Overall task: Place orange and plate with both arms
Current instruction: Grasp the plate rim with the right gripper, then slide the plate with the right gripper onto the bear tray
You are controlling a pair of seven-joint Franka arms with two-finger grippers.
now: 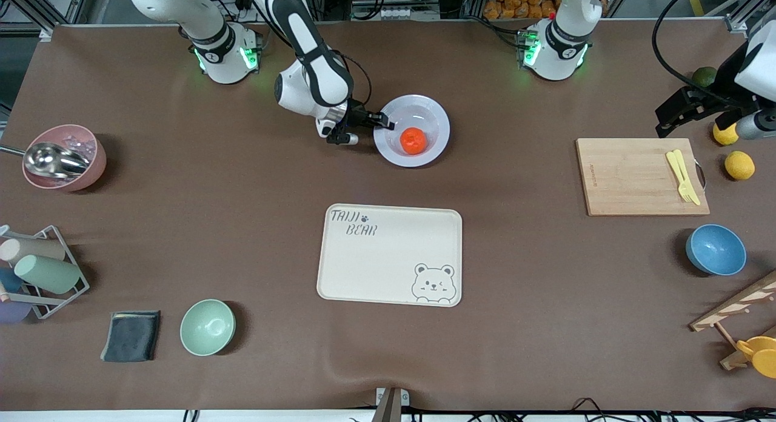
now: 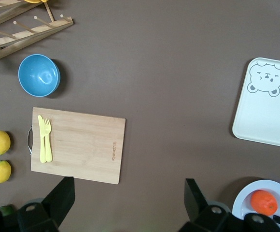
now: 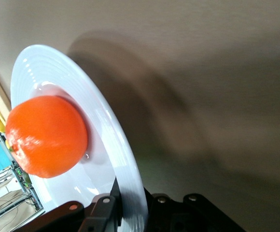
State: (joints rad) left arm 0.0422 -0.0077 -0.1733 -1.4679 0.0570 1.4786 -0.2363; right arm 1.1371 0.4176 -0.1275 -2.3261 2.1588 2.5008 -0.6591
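- The right hand (image 1: pixel 381 122) pinches the rim of the plate (image 1: pixel 424 116) on the edge toward the right arm's end of the desk (image 1: pixel 521 276); the right wrist view shows its fingers (image 3: pixel 104 208) closed on either face of the rim, a grip that suits carrying the plate level
- The orange (image 1: pixel 413 140) sits in the plate's well, so I judge that moving the plate moves both at once
- The plate lies on the desk or just above it, I cannot tell which, farther from the front camera than the bear tray (image 1: pixel 388 255), which holds nothing and looks the likely place to put it down
- The left hand (image 2: pixel 125 203) hangs wide and holding nothing over the left arm's end of the desk, near the lemons (image 1: pixel 739 165) and the cutting board (image 1: pixel 630 176); this arm waits
- A yellow fork and knife (image 1: pixel 682 176) lie on the cutting board
- The blue bowl (image 1: pixel 715 250) and the green bowl (image 1: pixel 207 327) hold nothing; the pink bowl (image 1: pixel 91 167) holds a metal scoop (image 1: pixel 51 159)
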